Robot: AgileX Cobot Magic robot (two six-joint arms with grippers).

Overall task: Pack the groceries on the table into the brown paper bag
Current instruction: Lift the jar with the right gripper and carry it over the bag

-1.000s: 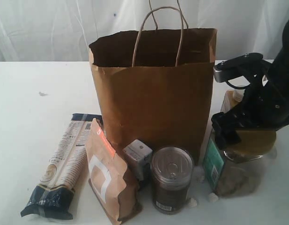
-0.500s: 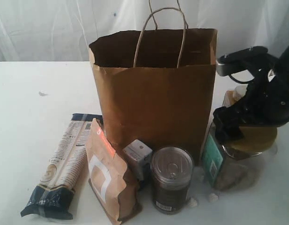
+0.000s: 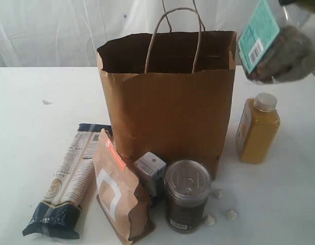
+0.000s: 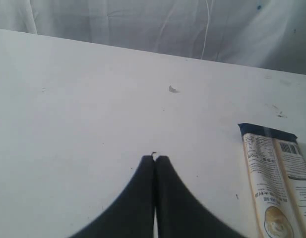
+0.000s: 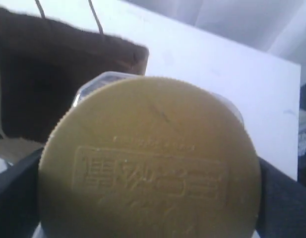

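Brown paper bag [image 3: 167, 117] stands open on the worktop [image 3: 40, 132]; long pasta packet [image 3: 65, 189] lies beside it, print unreadable; yellow-lidded clear jar [image 3: 272, 46], teal barcode label, embossed lid, hangs in right tool [image 5: 150, 191] grip near bag's top corner; left tool [image 4: 154, 161] clenched

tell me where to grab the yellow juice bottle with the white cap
Probably the body of the yellow juice bottle, just below its white cap, coming from the side away from the tall brown paper bag: it stands upright with that side open.
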